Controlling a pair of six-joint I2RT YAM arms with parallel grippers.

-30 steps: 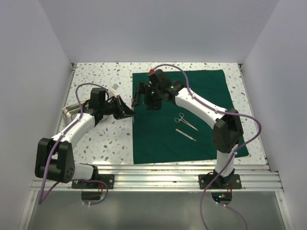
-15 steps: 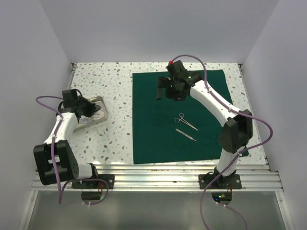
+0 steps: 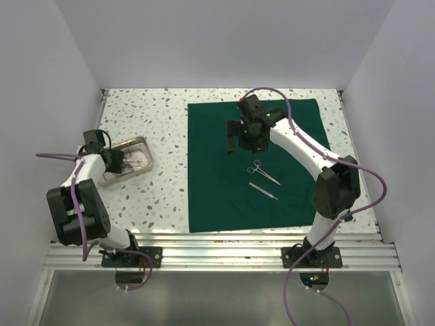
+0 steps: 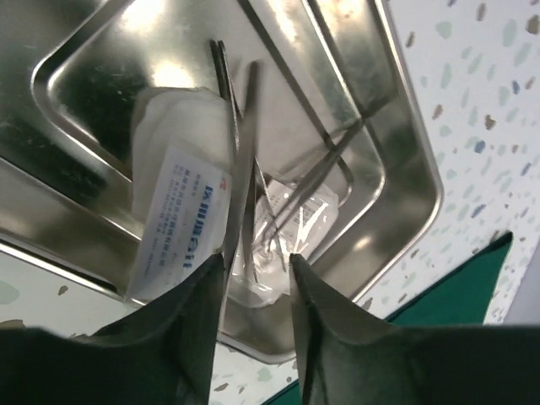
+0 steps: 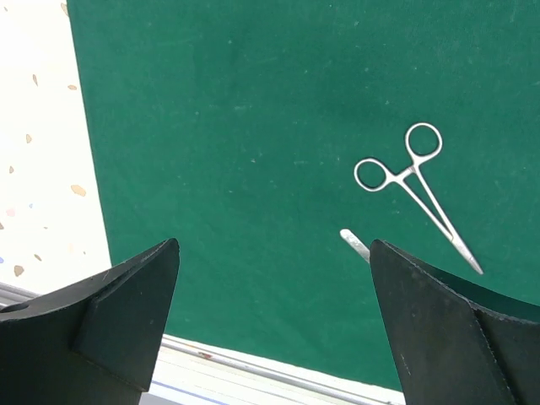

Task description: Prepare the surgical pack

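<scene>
Top external: one dark green drape [image 3: 211,183] lay flat on the right half of the speckled table [image 3: 149,109]. It carried two steel instruments, one ring-handled forceps [image 3: 262,171] and one straight tool [image 3: 263,191]. One steel tray [image 3: 143,144] sat to the left.

Left wrist: the left fingers [image 4: 181,337] stood slightly parted above the tray, clamping nothing, over one gauze packet [image 4: 181,228].

Right wrist: the right fingers [image 5: 126,312] gaped wide above the drape, empty.

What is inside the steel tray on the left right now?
The tray holds a white gauze packet with a printed label, long thin steel instruments lying across it, and a clear plastic wrapper. Anything beneath the packet is covered and cannot be seen.
</scene>
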